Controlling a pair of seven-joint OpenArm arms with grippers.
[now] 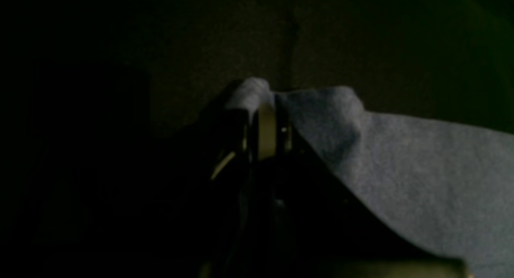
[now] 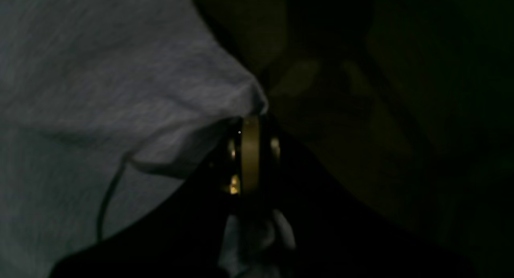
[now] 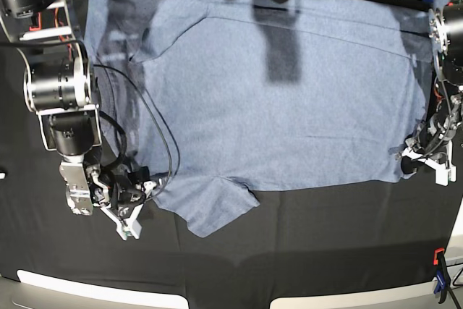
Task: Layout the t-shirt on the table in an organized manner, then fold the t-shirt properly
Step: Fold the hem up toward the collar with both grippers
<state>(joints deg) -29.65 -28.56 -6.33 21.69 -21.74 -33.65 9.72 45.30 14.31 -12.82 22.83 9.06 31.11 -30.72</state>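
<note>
T-shirt [image 3: 275, 99]: It lies spread flat on the table [image 3: 325, 251], plain side up. It covers the far part of the table, and its far edge is close to the table's far edge.
Near edge of the t-shirt: It runs almost straight. One sleeve [image 3: 210, 211] sticks out past it toward the front of the table.
Left gripper [image 3: 419, 161]: It is squeezed tight on the t-shirt's near corner, at the side edge of the cloth. In the left wrist view a bit of cloth pokes up between the jaws.
Right gripper [image 3: 129, 204]: It is pinched closed on the t-shirt's edge just beside the sleeve. The right wrist view shows cloth bunched at its tip.
Open room: A wide strip of bare black table lies in front of the t-shirt's near edge.
Clamp [image 3: 438, 269]: It sits on the table's front corner, well apart from the t-shirt.
</note>
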